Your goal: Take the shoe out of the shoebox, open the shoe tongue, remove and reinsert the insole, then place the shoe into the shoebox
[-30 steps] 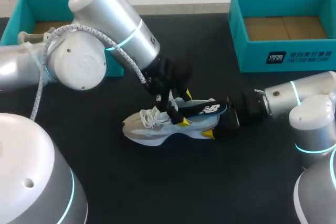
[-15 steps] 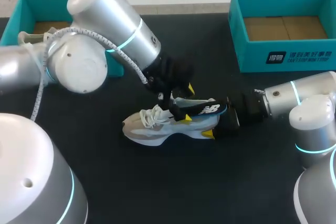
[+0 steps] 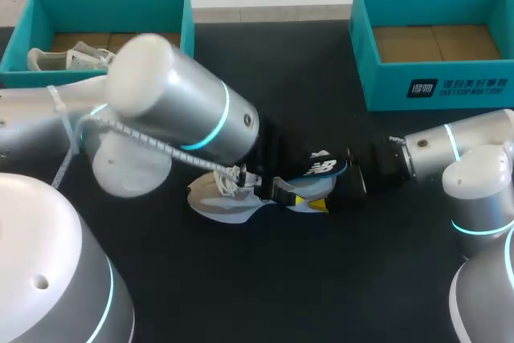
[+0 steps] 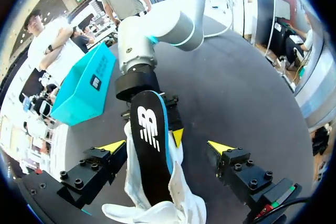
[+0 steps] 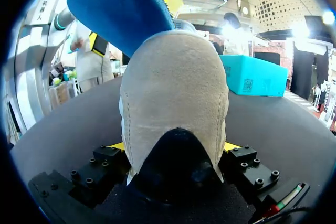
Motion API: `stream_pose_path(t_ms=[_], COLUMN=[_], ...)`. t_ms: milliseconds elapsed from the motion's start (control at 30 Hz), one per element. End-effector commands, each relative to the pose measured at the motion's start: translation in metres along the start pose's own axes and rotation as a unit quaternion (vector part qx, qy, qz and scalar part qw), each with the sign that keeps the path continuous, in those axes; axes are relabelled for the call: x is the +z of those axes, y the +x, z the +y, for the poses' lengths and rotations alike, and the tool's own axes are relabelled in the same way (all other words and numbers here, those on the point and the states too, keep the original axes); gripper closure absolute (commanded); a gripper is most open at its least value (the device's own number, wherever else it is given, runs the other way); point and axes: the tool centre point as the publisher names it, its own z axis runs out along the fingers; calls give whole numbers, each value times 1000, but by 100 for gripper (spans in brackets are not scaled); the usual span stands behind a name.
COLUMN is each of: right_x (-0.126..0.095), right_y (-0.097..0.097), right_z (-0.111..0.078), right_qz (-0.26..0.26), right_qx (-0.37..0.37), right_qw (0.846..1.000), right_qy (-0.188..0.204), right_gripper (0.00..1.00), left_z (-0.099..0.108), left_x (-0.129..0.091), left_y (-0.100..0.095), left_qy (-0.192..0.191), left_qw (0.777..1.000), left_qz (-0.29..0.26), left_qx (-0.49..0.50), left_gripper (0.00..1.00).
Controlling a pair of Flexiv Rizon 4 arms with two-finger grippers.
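The shoe (image 3: 218, 203) lies in the middle of the table (image 3: 337, 279), its heel clamped by the right gripper (image 5: 174, 146), while the left gripper (image 4: 167, 148) stands released astride the raised insole (image 4: 149, 140); best pinch the insole's edges squarely before sliding it.

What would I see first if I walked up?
The big silver left arm leaning over a white shoe in the middle of the table. A black insole with a blue edge sticks out of the shoe, between the open fingers of the left gripper, while the right gripper clamps the heel.
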Motion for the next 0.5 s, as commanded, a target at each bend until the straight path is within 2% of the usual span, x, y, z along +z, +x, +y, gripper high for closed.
stream_pose_path(t_ms=[33,200,367,500], right_x=[5,5,5,5], right_y=[-1,-1,-1,-1], right_z=[-3,-3,-3,-3], right_qz=[-1,-1,-1,-1], right_qx=[0,0,0,0], right_qw=[1000,1000,1000,1000], right_qy=[2,2,2,2], right_gripper=[100,100,100,100], left_z=[-7,-10,-9,-8], left_x=[16,21,26,28], left_y=[2,0,0,1], left_qy=[-7,-7,-21,-25], left_qw=[999,999,998,997], left_qz=[-37,-37,-62,-77], left_qx=[-8,-17,0,9], left_gripper=[0,6,9,16])
